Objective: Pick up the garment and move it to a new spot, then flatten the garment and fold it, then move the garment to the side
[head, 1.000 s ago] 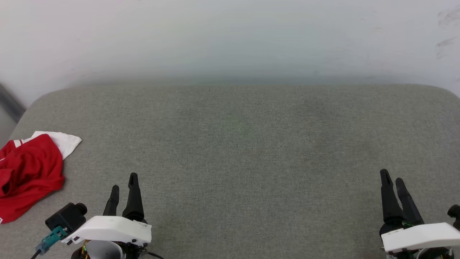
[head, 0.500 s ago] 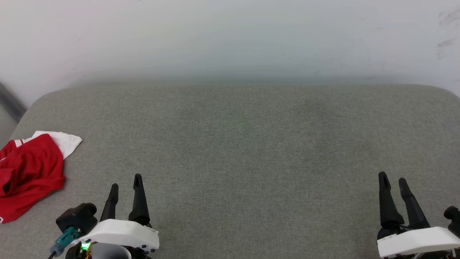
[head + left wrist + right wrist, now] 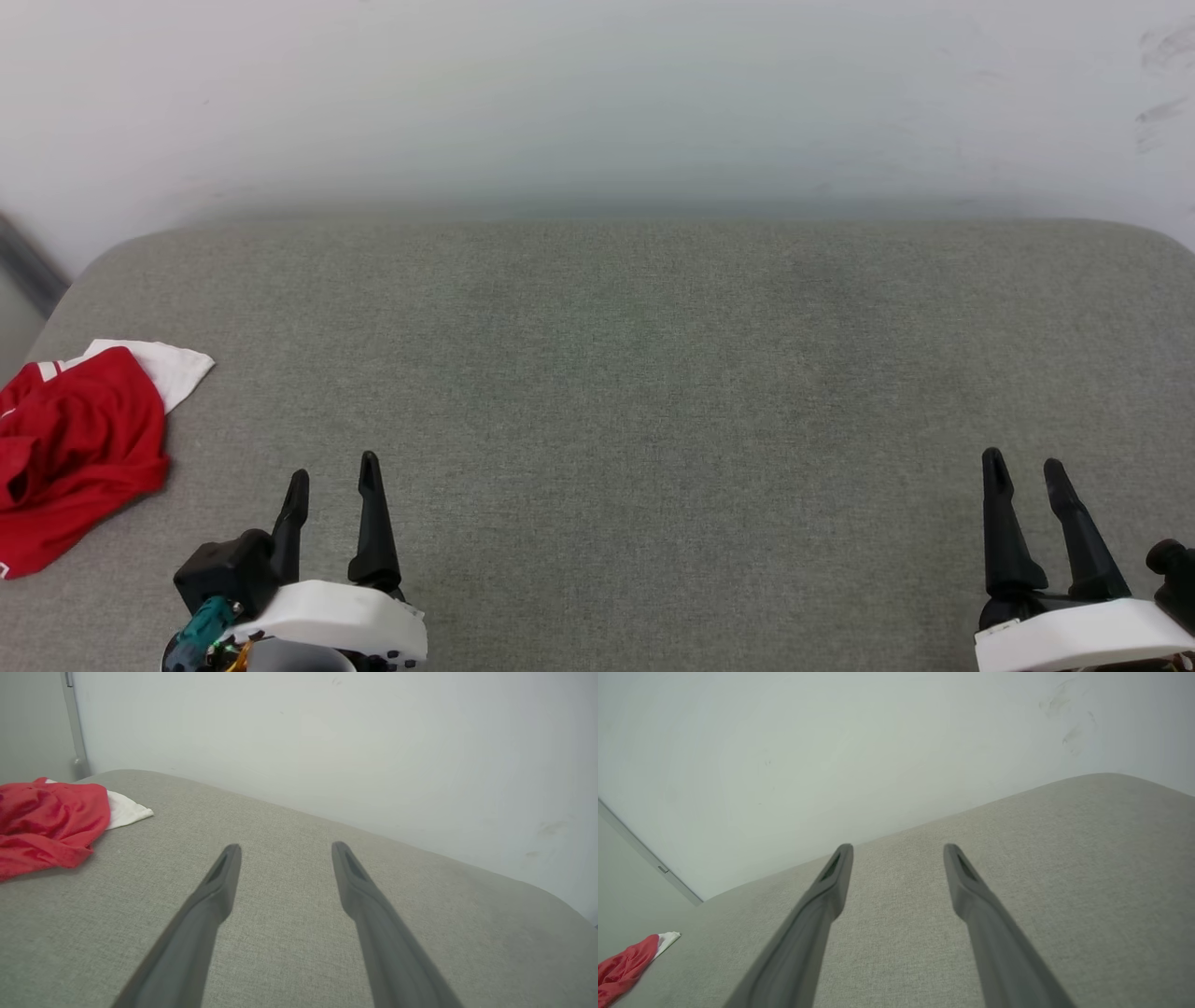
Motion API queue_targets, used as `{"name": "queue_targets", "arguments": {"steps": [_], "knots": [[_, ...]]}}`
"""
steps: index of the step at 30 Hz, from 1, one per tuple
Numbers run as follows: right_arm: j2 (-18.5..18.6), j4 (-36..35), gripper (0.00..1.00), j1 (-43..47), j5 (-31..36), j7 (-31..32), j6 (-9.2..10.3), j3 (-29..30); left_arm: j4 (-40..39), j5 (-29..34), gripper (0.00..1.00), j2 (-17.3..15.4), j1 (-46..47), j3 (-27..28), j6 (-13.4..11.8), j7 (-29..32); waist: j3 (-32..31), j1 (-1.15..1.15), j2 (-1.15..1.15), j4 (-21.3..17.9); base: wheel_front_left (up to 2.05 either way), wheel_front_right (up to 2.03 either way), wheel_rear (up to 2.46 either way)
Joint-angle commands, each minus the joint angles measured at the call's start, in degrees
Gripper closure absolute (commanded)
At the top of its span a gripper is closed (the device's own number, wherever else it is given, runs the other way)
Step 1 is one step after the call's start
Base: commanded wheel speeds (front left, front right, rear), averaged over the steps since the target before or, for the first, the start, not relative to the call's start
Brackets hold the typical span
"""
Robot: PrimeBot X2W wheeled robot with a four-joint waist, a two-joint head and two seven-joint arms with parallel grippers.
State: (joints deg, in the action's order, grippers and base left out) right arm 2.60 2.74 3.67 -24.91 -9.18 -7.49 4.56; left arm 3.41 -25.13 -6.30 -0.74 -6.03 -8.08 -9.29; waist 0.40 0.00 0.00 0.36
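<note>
White wall [image 3: 597,93] behind. Grey fabric-covered counter [image 3: 635,373] — red jersey [image 3: 79,448] with a white sleeve lies crumpled at its left edge. Left gripper [image 3: 333,469] near left, right gripper [image 3: 1023,460] near right — both jaws released, holding nothing.

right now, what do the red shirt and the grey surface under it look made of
The garment: probably soft knit cloth, matte red with a white sleeve; it slumps in loose folds. The grey surface: woven upholstery-like fabric, matte, fine weave visible, rounded corners suggesting padding, though that is unsure.
</note>
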Motion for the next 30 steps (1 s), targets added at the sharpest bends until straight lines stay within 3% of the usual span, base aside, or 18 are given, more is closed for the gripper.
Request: {"name": "queue_targets", "arguments": {"steps": [1, 30], "knots": [[0.3, -0.8, 0.00, 0.5, 1.5, -0.6, 0.00, -0.1, -0.8, 1.4, 0.00, -0.2, -0.1, -0.3, -0.1, -0.5, 0.0, 0.00, 0.00, 0.0, 0.00, 0.00, 0.00], [0.4, -3.3, 0.00, 2.9, 13.9, -4.2, 0.01, -1.4, -1.1, 15.0, 0.00, 2.2, -2.3, 1.3, 3.2, -4.1, -0.1, 0.00, 0.00, 0.0, 0.00, 0.00, 0.00]]}}
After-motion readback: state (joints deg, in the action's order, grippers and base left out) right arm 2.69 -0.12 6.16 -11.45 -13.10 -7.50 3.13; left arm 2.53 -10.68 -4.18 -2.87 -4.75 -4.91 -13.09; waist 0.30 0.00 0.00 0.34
